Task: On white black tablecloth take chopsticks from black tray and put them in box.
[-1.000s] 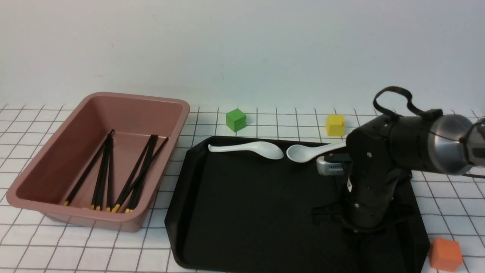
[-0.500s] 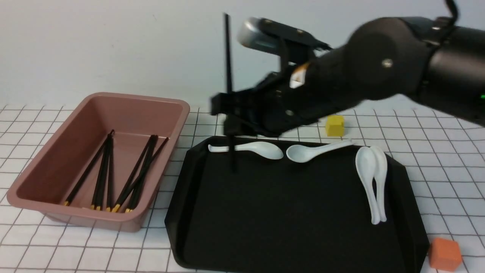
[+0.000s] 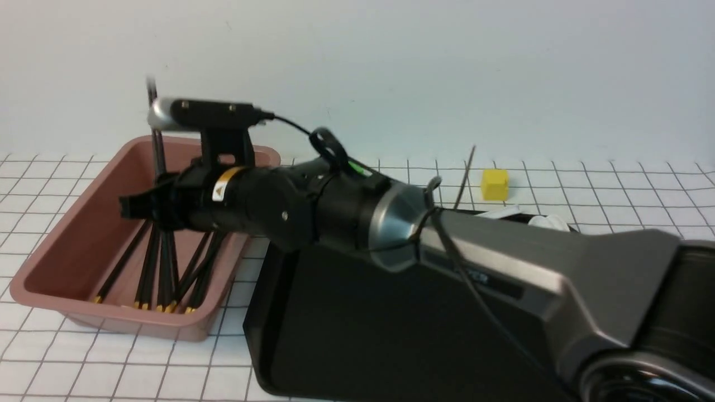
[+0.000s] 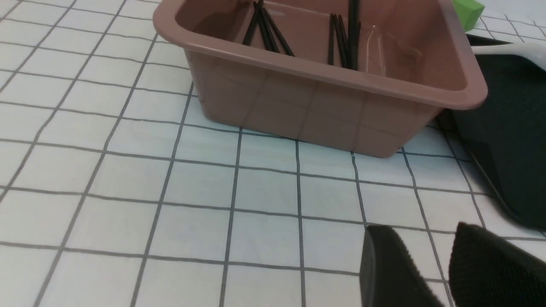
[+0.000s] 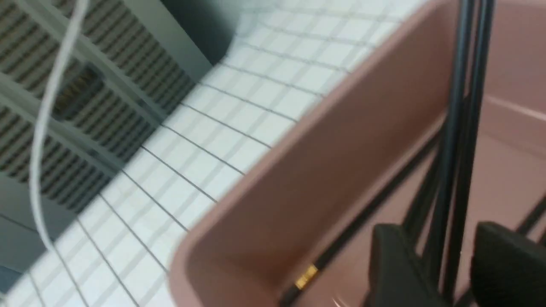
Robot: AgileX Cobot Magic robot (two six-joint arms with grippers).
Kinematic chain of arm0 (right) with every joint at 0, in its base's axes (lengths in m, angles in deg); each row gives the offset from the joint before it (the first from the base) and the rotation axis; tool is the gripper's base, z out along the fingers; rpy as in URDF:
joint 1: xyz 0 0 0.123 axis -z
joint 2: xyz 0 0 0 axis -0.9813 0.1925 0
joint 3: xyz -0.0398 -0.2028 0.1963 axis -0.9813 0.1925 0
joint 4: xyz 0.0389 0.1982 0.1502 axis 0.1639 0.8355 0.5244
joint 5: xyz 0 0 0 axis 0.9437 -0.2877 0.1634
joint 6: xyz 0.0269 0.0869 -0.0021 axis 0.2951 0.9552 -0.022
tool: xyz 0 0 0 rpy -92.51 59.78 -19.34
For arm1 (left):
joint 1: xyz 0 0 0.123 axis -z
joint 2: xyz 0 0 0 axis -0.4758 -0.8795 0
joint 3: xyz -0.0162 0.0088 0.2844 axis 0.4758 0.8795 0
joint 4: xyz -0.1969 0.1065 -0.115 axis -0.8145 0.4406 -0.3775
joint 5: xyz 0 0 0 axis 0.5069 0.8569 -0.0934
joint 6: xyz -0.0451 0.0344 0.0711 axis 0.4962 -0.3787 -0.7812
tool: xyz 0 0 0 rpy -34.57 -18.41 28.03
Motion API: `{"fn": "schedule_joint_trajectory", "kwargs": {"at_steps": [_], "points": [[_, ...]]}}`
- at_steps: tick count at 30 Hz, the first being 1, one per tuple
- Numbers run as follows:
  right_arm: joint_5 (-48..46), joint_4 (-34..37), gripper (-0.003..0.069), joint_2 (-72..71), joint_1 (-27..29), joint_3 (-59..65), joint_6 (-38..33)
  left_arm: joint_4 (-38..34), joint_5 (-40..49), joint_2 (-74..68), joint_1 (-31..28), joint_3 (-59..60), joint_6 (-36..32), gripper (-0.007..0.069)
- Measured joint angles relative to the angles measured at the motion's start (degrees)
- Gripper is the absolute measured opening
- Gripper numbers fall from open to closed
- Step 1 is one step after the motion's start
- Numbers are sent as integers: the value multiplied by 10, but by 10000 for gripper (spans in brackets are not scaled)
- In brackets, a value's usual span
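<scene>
My right gripper (image 3: 125,207) reaches over the dusty-pink box (image 3: 67,234) on the gridded tablecloth (image 3: 111,368). Two black chopsticks (image 3: 158,151) stand upright between its fingers, their lower ends down in the box. In the right wrist view (image 5: 435,228) the jaws stand apart, with a gap beside the sticks (image 5: 465,85). Several more chopsticks (image 3: 162,273) lie in the box. The black tray (image 3: 363,324) lies to the right, mostly behind my right arm. My left gripper (image 4: 420,228) is open and empty, low over the cloth in front of the box (image 4: 324,111).
My right arm spans the tray from the right. White spoons (image 3: 503,212) show at the tray's far edge, one also in the left wrist view (image 4: 516,50). A yellow cube (image 3: 495,185) sits behind the tray. A green cube (image 4: 468,13) sits behind the tray.
My right arm rose from the tray's right side with the chopsticks, swung left and now holds them upright inside the box. The jaws now stand apart.
</scene>
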Motion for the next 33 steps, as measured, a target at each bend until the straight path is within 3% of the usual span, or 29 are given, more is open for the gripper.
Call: {"fn": "schedule_joint_trajectory", "kwargs": {"at_steps": [5, 11, 12, 13, 20, 23, 26, 33], "points": [[-82, -14, 300, -17, 7, -9, 0, 0, 0, 0, 0, 0, 0, 239], [-341, -135, 50, -174, 40, -14, 0, 0, 0, 0, 0, 0, 0, 239], [-341, -140, 42, -180, 41, -14, 0, 0, 0, 0, 0, 0, 0, 239], [-399, -169, 0, -229, 47, -17, 0, 0, 0, 0, 0, 0, 0, 239], [-605, -294, -13, -471, 50, -16, 0, 0, 0, 0, 0, 0, 0, 239], [-616, -308, -13, -575, 50, 20, 0, 0, 0, 0, 0, 0, 0, 239], [-598, -309, -10, -718, 50, 142, 0, 0, 0, 0, 0, 0, 0, 239], [-291, -280, -4, -997, 50, 587, 23, 0, 0, 0, 0, 0, 0, 239]]}}
